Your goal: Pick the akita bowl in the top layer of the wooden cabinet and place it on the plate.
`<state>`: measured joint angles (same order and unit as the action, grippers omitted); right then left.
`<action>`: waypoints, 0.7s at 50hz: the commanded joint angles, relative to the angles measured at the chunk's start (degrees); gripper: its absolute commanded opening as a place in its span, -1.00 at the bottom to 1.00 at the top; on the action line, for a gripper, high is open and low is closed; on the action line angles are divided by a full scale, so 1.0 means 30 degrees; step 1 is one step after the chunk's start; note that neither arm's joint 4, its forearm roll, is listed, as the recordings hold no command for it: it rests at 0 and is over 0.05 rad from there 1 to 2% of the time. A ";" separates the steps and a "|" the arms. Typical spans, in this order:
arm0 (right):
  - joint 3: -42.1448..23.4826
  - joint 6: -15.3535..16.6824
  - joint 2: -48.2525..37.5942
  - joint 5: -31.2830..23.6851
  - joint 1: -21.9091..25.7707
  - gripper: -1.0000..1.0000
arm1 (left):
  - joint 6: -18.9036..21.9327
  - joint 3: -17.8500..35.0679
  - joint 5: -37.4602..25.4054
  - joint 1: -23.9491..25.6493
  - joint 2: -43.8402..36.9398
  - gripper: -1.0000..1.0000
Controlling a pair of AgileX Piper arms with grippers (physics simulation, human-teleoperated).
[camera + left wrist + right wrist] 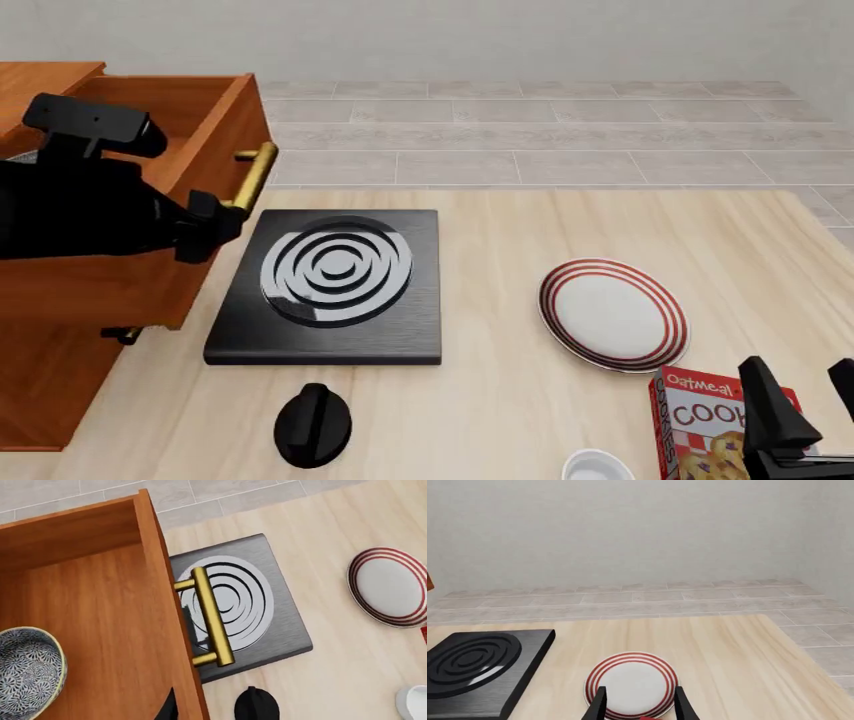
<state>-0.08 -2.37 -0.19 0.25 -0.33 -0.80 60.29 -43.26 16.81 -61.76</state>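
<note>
Akita bowl (27,672), the small round one with the dark speckled pattern and pale rim, sits inside the pulled-out top drawer (100,610) of the orange-brown wooden cabinet (60,370), resting on the drawer floor. So the drawer is open, folks, but the bowl is not lifted yet!

Left tool (213,707) shows only dark finger tips in the wrist view, one over the drawer front, one outside it; they stand apart and hold nothing, though how wide I cannot tell. In the front view the black left arm covers the drawer. The brass bar handle (212,616) is free of any grip.

Over by the tabletop's right edge, the round white plate with red rings (614,315) lies bare, waiting. Right tool (637,704) hangs near the tabletop's near right corner, fingers spread wide, empty, short of the plate.

Left to do, by my read: reach in, grasp the bowl, carry it past the black stove with its grey ringed burner (334,280), and set it on the plate.
</note>
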 commanded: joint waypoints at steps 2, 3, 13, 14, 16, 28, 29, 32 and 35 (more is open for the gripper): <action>-0.0001 -0.0026 0.0029 -0.0017 -0.0021 1.00 | 0.0354 0.0093 0.0069 0.1215 -0.1309 1.00; -0.0001 -0.0029 0.0031 -0.0016 -0.0027 1.00 | 0.0342 0.0125 0.0077 0.1284 -0.1336 1.00; -0.0005 -0.0043 0.0051 -0.0011 -0.0061 1.00 | 0.0384 0.0205 0.0197 0.1515 -0.1518 1.00; -0.0005 -0.0052 0.0052 -0.0006 -0.0063 1.00 | 0.0379 0.0219 0.0203 0.1553 -0.1530 1.00; -0.0006 -0.0054 0.0050 -0.0013 -0.0052 1.00 | 0.0365 0.0269 0.0205 0.1659 -0.1568 1.00; -0.0007 -0.0063 0.0039 -0.0016 -0.0055 1.00 | 0.0238 0.0680 0.0180 0.2183 -0.1761 1.00; -0.0007 -0.0066 0.0041 -0.0015 -0.0058 1.00 | 0.0241 0.0702 0.0191 0.2223 -0.1771 1.00; -0.0006 -0.0062 0.0043 -0.0025 -0.0066 1.00 | 0.0233 0.0794 0.0191 0.2275 -0.1835 1.00; -0.0005 -0.0073 0.0045 -0.0020 -0.0065 1.00 | 0.0207 0.0950 0.0164 0.2366 -0.1878 1.00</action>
<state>-0.10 -2.55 -0.06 0.20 -0.50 -1.73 62.23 -43.44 20.85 -64.12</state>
